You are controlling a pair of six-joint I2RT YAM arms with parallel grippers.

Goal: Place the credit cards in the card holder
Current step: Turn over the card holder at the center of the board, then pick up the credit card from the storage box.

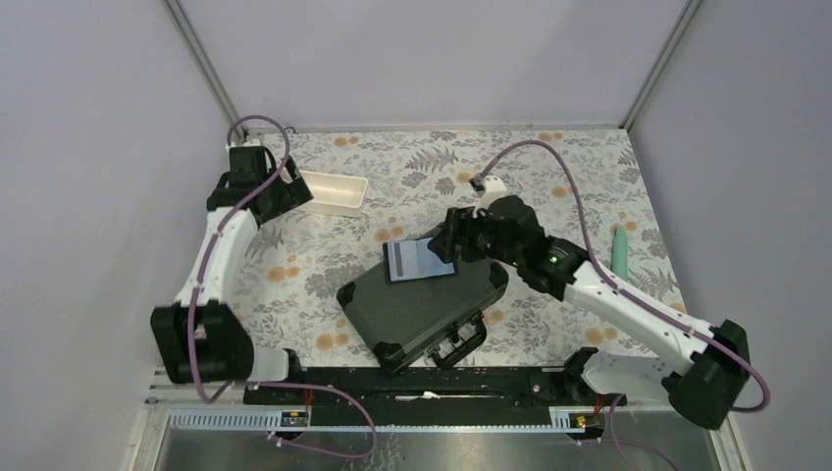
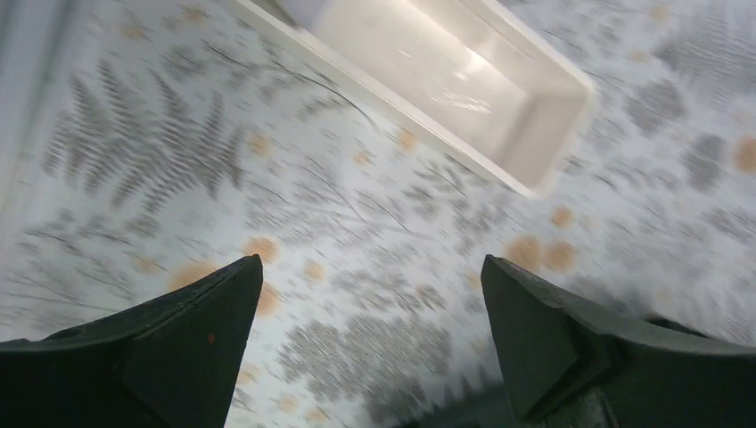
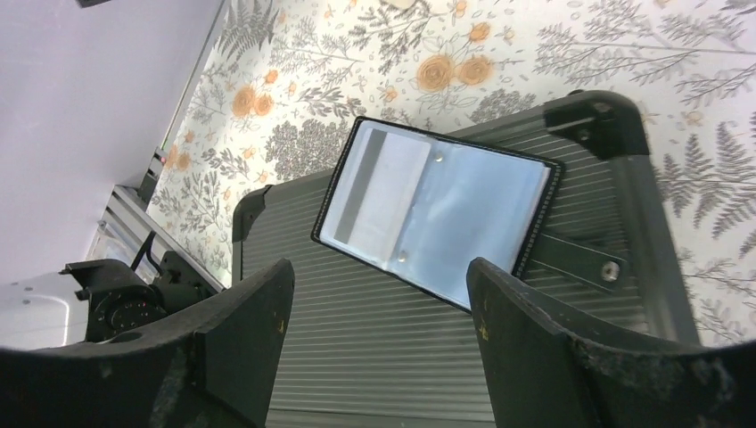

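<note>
card holder (image 3: 437, 223) lies spread open, pockets up, on the ribbed lid of the black hard case (image 3: 357, 321) near the middle of the bench (image 1: 549, 177), its snap tab (image 3: 578, 259) flung out flat to one side. that looks deliberate: the lid gives you a raised, flat platform, and with the clear sleeves facing up a card can slide straight in. a pale strip (image 3: 383, 192) shows in one half of the holder and may be a card already seated, though you cannot be sure through the glare. no loose credit cards can be made out in any view. your right gripper (image 3: 379, 276) hangs just above the holder's near edge with its fingers spread wide, touching nothing and carrying nothing. your left gripper (image 2: 370, 263) is over at the far left, above bare bench just beside the end of the long white tray (image 2: 535, 169), fingers even wider apart and empty; that view is blurred, and the part of the tray you can see holds nothing you could name.
</note>
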